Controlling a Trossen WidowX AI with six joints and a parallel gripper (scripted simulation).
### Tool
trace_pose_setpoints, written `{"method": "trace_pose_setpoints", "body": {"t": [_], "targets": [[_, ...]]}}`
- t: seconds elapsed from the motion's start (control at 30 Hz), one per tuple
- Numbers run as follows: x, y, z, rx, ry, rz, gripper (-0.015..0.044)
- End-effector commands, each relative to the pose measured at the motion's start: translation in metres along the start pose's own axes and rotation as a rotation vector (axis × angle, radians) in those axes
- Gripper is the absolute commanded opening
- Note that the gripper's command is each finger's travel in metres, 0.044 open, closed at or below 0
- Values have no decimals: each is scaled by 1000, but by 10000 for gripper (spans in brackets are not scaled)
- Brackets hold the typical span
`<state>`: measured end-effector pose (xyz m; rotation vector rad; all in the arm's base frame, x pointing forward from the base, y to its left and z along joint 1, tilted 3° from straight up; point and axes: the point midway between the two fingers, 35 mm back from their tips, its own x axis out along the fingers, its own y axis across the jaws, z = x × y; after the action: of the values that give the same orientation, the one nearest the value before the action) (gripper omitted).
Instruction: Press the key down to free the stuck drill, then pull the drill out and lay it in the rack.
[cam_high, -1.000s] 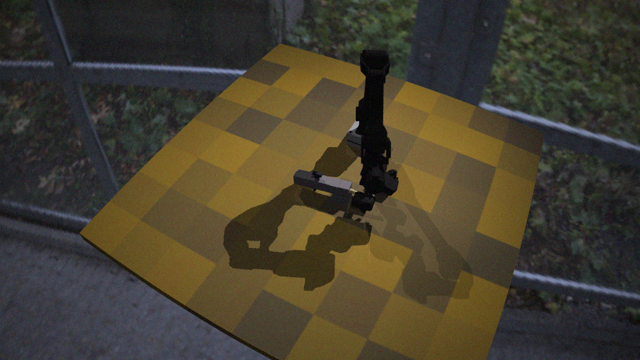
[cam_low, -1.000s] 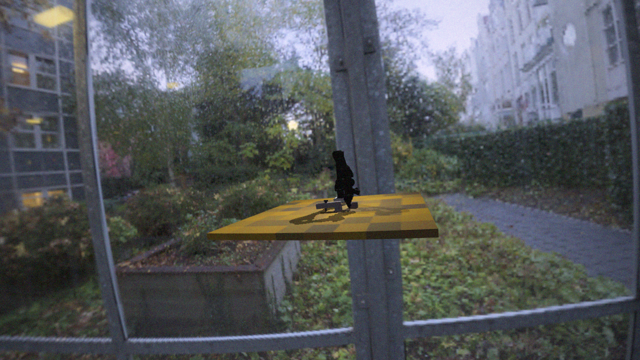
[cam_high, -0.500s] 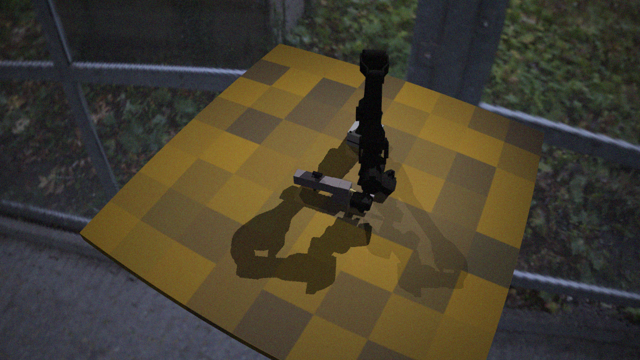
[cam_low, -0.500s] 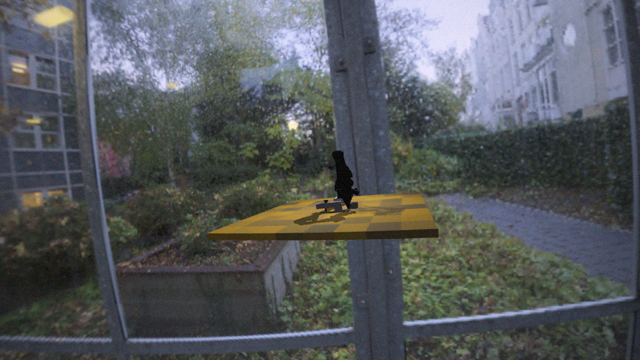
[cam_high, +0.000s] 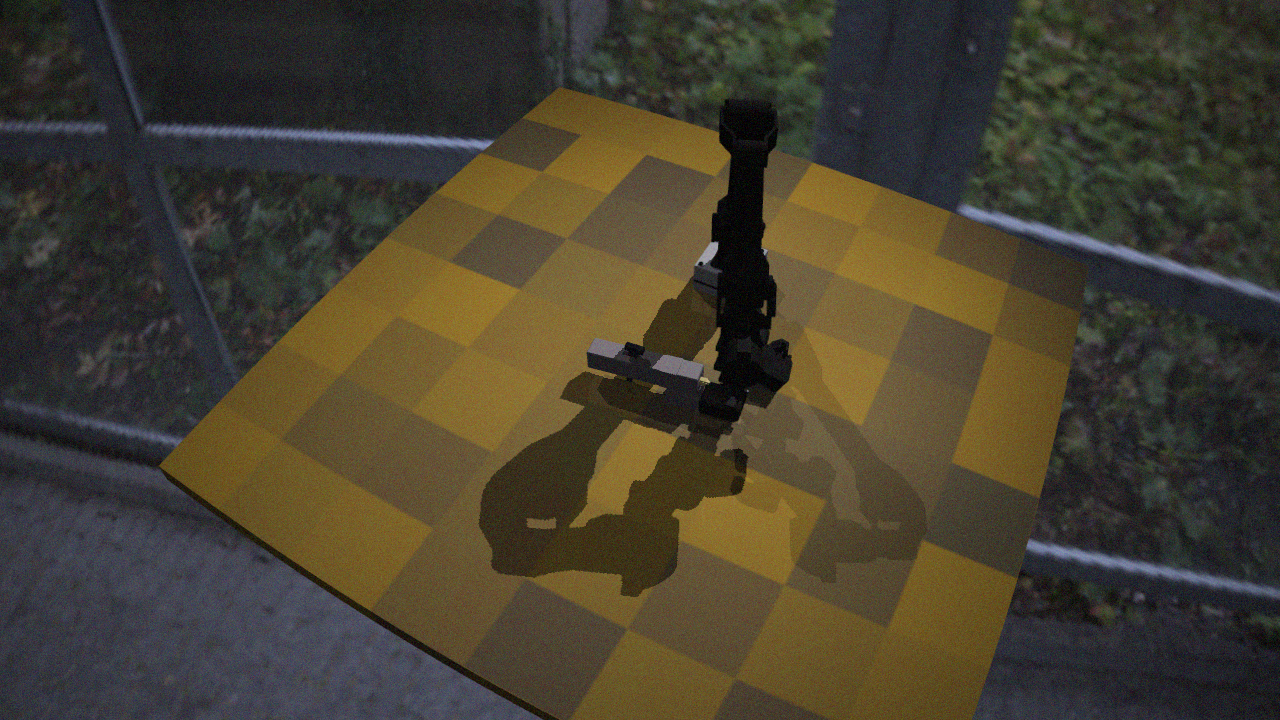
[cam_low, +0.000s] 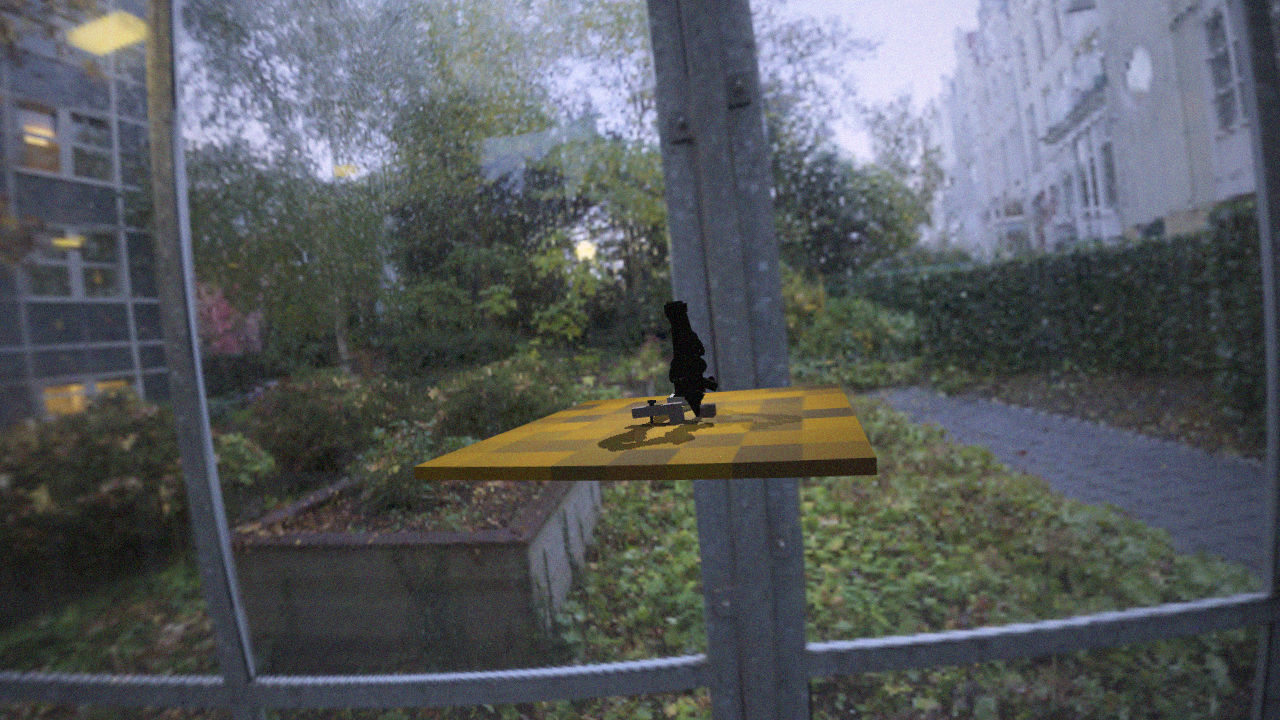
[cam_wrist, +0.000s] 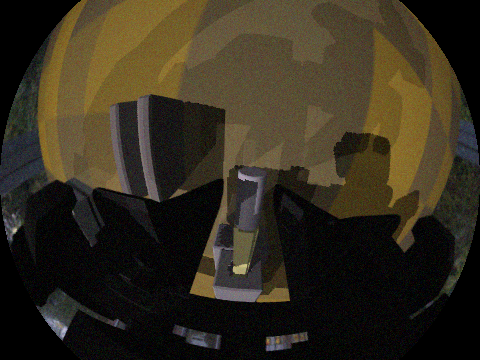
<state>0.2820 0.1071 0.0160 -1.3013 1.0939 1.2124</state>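
Note:
The drill (cam_wrist: 250, 205) shows in the wrist view as a grey cylinder on a yellow-olive shaft, its lower end at a grey block (cam_wrist: 237, 286). My gripper (cam_wrist: 248, 187) is partly open, with its black fingers on either side of the cylinder and a gap visible on each side. In the top view my gripper (cam_high: 723, 401) is low at the right end of the grey housing (cam_high: 677, 371). A pale bar (cam_high: 605, 353) (cam_low: 640, 412) with a small black piece (cam_high: 633, 348) (cam_low: 652, 402) extends left from the housing. I cannot tell which part is the key.
A dark upright structure with pale edges (cam_wrist: 172, 145), seemingly the rack, stands left of my fingers in the wrist view. The arm hides much behind it in the top view. A pale grey block (cam_high: 707, 274) shows beside the arm. The checkered table (cam_high: 340, 501) (cam_low: 501, 461) carries large arm shadows.

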Motion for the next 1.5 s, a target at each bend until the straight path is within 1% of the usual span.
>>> {"method": "trace_pose_setpoints", "body": {"t": [0.0,0.07,0.3,0.83,1.47], "targets": [[0,0,0,0,0,0,99],[0,0,0,0,0,0,46],[0,0,0,0,0,0,0],[-4,1,0,-4,5,2,0],[-4,1,30,-4,2,2,0]]}}
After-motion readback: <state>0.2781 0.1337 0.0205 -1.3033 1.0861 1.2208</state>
